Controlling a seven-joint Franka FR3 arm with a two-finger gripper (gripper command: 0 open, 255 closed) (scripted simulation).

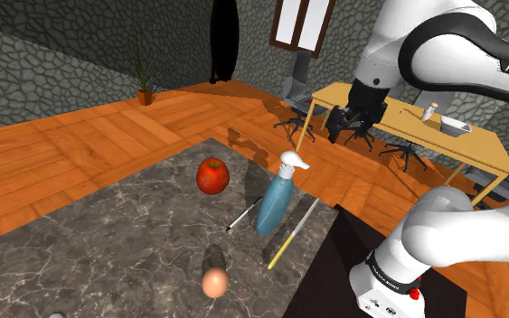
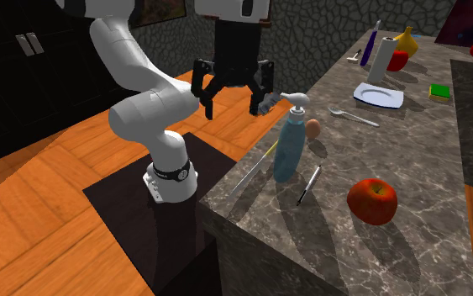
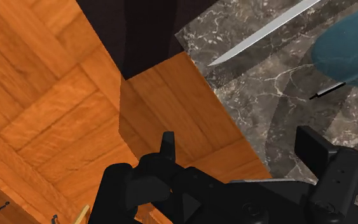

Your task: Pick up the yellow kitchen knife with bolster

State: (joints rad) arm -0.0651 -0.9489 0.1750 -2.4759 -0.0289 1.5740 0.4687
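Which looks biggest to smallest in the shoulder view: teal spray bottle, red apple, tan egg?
1. Teal spray bottle
2. Red apple
3. Tan egg
The egg sits nearest the camera yet looks smallest.

Red apple (image 1: pixel 212 175), blue spray bottle (image 1: pixel 273 204), brown egg (image 1: pixel 214 284)

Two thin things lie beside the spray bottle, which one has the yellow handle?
The knife, between the bottle and the counter edge. The other one, on the apple's side, is black and white.

A dark marble counter (image 1: pixel 108 244) carries an apple (image 1: pixel 212 175), spray bottle (image 1: pixel 275 197), yellow-handled knife (image 1: pixel 293 235) and egg (image 1: pixel 214 284).
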